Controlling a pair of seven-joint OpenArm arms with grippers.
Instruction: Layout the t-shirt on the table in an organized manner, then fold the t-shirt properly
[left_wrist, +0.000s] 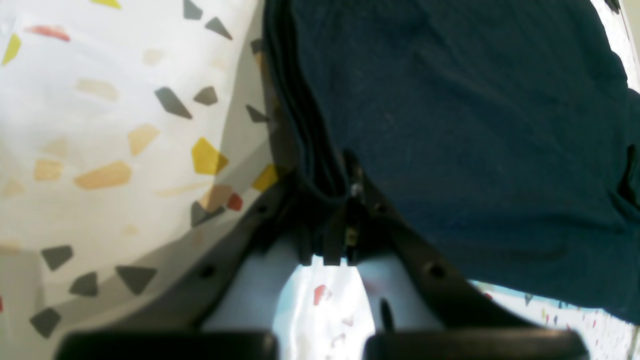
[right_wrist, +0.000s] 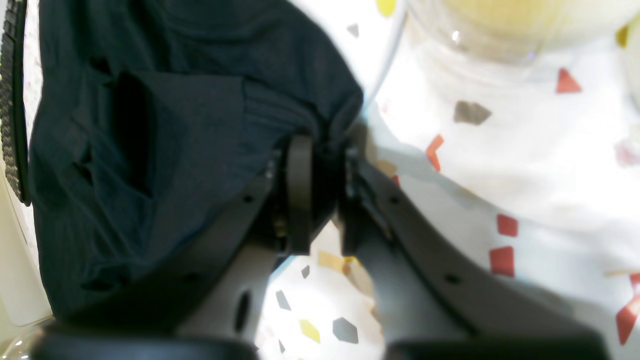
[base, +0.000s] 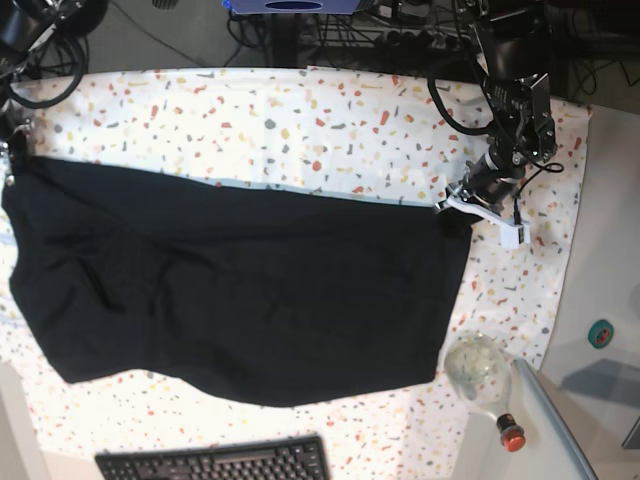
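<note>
Black t-shirt (base: 240, 290) spread wide across the speckled table (base: 330, 120), stretched between both arms. Left gripper (left_wrist: 334, 200) clenched on the shirt's folded hem edge, at 3 o'clock of the cloth in the base view. Right gripper (right_wrist: 320, 170) pinching a bunched corner of the shirt, at 9 o'clock by the table edge. Keyboard (base: 215, 462) at 6 o'clock, glass bottle (base: 482, 372) at 4 o'clock.
</note>
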